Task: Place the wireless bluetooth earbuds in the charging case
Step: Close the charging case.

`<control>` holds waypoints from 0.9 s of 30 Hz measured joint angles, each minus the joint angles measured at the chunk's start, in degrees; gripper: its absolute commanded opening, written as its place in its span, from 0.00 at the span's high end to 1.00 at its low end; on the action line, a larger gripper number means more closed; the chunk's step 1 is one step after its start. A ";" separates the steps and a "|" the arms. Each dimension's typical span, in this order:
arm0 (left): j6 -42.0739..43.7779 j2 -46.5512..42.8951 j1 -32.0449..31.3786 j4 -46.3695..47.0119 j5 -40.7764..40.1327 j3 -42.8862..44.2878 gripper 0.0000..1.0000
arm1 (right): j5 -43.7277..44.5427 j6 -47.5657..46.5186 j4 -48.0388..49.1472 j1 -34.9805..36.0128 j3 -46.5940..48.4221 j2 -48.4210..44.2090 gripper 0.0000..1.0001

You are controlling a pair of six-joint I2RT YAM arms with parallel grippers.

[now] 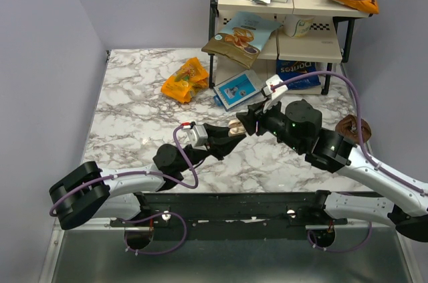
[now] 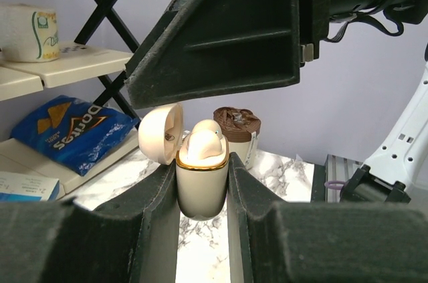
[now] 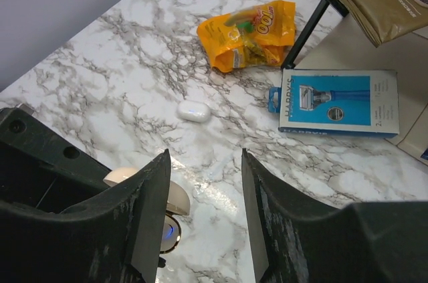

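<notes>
my left tool (image 2: 202,196) is clamped on the small cream-beige rounded plastic charging case (image 2: 201,186), holding it upright above the marble-patterned desk (image 1: 140,106), its lid (image 2: 160,133) swung open toward 10 o'clock. a cream earbud (image 2: 202,145) already stands out of the gold-rimmed mouth; whether it is fully seated i cannot tell. in the overhead view the case (image 1: 234,129) sits mid-desk, with my right tool (image 1: 257,117) touching or almost touching it from 2 o'clock, fingers spread apart and gripping nothing.

a small white oval light reflection, not an earbud, shows on the desk at about 11 o'clock from my right tool in its wrist view, its long axis roughly 9-to-3. the right arm is free.

readable writing: the blue chip bag (image 2: 70,133) on the lower shelf says "doritos"; the blue boxed razor (image 3: 340,102) reads "harry's"; the orange snack pouch (image 3: 249,34) has print only partly readable.
</notes>
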 measured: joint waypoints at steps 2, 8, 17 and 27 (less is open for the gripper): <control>0.07 0.00 0.00 -0.07 -0.17 0.00 1.00 | -0.35 0.04 0.00 0.00 -0.28 -0.37 0.46; 0.37 0.00 -0.02 -0.09 -0.46 0.00 1.00 | -1.57 0.31 0.00 0.00 -0.50 -0.79 0.47; 2.62 -1.03 0.00 -1.60 0.87 0.00 1.00 | -1.55 3.63 -1.22 -0.22 -0.83 -2.43 0.44; 3.85 -8.02 0.00 -8.76 12.70 0.02 1.00 | -3.43 4.83 -7.30 -3.06 4.04 0.35 0.44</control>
